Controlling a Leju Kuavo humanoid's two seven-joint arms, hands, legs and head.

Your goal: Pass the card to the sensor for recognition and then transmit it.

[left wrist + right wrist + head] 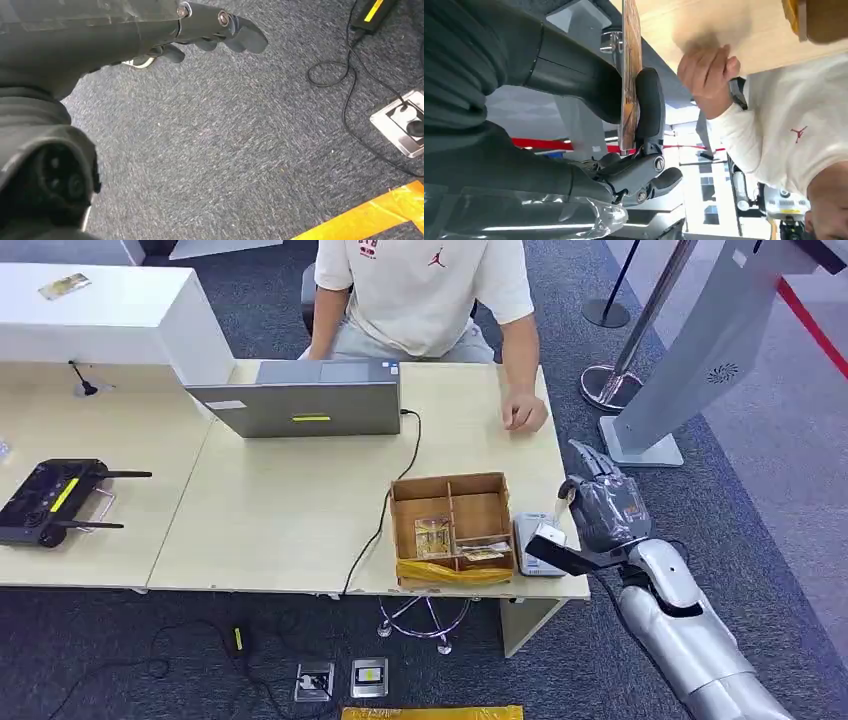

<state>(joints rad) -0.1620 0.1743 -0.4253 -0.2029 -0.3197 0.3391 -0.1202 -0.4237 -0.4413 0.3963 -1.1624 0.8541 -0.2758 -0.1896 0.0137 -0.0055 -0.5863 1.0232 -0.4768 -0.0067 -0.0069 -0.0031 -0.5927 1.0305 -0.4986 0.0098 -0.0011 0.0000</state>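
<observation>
Grey carpet (pixel 120 640) beneath a pale wooden desk (pixel 290 520); floor sockets (pixel 340 678) and trailing cables below its near edge. Right hand (pixel 603 502) raised just off the desk's right corner, thumb (pixel 650 102) and dark fingers (pixel 574 75) clamped on the card (pixel 630 75), held edge-on in the right wrist view. Card: thin, with brownish print, pinched between thumb and fingers; a pale sliver in the head view. Small grey-white sensor (pixel 537 544) on the desk just beside the right hand, toward the robot's left, touching or nearly touching the box. Brown cardboard box (pixel 452 525) with dividers, beyond the sensor from the hand, holding further cards; yellow strip (pixel 455 572) along its near wall. Seated person in a white T-shirt (pixel 425 285) across the desk, one hand (pixel 524 412) resting on the desk ahead of the right hand, near but apart from it; same hand (pixel 706 75) just beyond the card in the right wrist view. Grey laptop (pixel 300 400) farther to the left, black cable (pixel 385 510) running from it off the desk's near edge. Black controller (pixel 55 500) with antennas well apart, at the desk's far left. Left hand (pixel 200 30) hanging over the carpet, fingers apart and slightly curled, holding nothing; orange tape (pixel 370 212) and a floor socket (pixel 402 122) on the carpet near it.
</observation>
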